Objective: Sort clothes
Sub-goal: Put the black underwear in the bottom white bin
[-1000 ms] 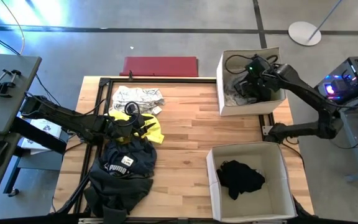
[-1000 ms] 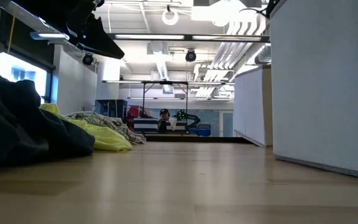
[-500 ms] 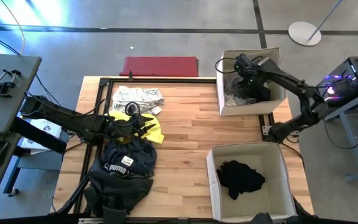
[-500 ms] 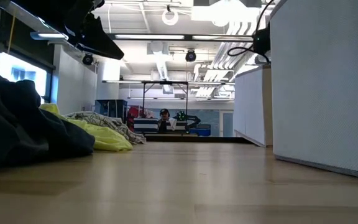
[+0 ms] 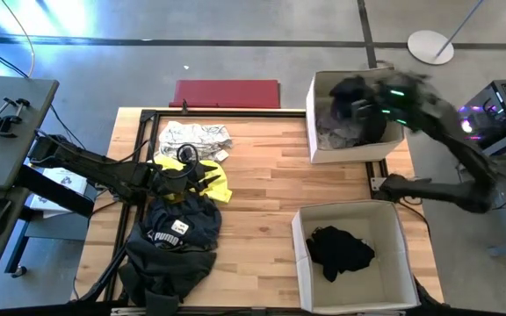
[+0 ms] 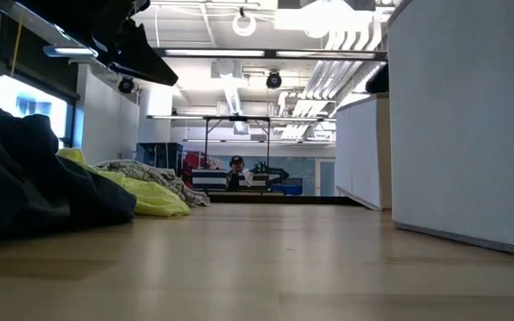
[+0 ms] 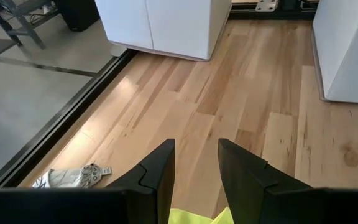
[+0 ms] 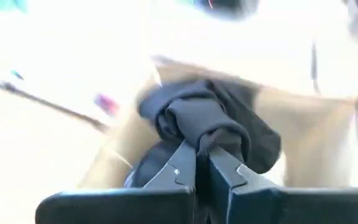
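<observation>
Dark garment point(image 8: 207, 127) in closed right tool point(image 8: 202, 163)

Left gripper point(image 7: 196, 171) has its two dark fingers parted over the wood table point(image 7: 241, 93), with a bit of yellow cloth point(image 7: 194, 216) right under them. There's a patterned grey-white cloth point(image 7: 67, 177) off by the table's black edge, and white boxes point(image 7: 166, 25) farther across.

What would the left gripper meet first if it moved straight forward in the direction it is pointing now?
Past the left gripper, bare wooden table stretches ahead, apparently free. The first obstacle would probably be the table top itself, though depth is hard to judge.
</observation>
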{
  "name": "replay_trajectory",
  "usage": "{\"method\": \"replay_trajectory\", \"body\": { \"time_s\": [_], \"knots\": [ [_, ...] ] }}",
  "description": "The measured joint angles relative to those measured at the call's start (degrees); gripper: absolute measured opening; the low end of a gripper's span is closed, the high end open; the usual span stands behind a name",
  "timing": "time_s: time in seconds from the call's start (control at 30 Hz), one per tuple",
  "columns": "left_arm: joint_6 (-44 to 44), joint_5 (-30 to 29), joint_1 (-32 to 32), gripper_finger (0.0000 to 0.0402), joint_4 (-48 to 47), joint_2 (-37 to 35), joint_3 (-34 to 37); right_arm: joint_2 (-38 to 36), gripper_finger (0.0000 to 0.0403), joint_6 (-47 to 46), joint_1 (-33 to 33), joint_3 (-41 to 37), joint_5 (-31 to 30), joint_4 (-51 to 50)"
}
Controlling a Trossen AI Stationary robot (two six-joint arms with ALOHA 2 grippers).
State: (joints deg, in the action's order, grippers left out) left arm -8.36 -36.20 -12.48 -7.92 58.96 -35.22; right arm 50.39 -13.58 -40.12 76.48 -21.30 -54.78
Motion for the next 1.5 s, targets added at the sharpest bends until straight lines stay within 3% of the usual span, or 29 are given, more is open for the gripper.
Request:
{"method": "replay_trajectory", "body": {
  "time_s": [0.07, 0.13, 0.37, 0.47, 0.57, 0.83, 1.07, 1.27, 1.5],
  "knots": [
    [0.00, -0.01, 0.00, 0.0111, 0.04, 0.00, 0.00, -5.93, 0.0002, -0.59, 3.72, 1.53, 2.60, 4.81],
    [0.01, -0.01, -0.01, 0.0111, 0.07, 0.00, 0.00, -11.22, 0.0001, -0.78, 7.09, 1.92, 9.00, 11.12],
    [0.02, -0.01, 0.01, 0.0111, 0.57, 0.00, 0.00, -24.27, 0.0001, -5.52, 11.63, -2.65, 47.15, 34.25],
    [0.02, -0.01, 0.01, 0.0111, 0.55, 0.00, 0.00, -27.34, 0.0001, -10.41, 11.16, -5.97, 56.87, 38.75],
    [0.02, -0.01, 0.01, 0.0111, 0.54, 0.00, 0.00, -29.10, 0.0000, -13.59, 9.54, -10.80, 59.47, 36.69],
    [-1.22, -0.01, 0.01, 0.0111, 0.02, 0.00, 0.00, -33.39, 0.0000, -17.97, 7.52, -24.58, 73.28, 37.45],
    [-3.57, -0.01, 0.01, 0.0111, -1.22, 0.00, 0.00, -37.77, 0.0000, -23.97, 8.66, -32.30, 80.36, 48.13],
    [-4.98, -0.01, 0.01, 0.0111, -1.25, 0.00, 0.00, -38.45, 0.0000, -32.79, 11.60, -39.96, 81.81, 64.55],
    [-5.03, -0.11, 0.01, 0.0111, -1.22, 0.00, 0.00, -33.93, 0.0000, -30.82, 20.70, -43.90, 79.51, 70.12]
  ]
}}
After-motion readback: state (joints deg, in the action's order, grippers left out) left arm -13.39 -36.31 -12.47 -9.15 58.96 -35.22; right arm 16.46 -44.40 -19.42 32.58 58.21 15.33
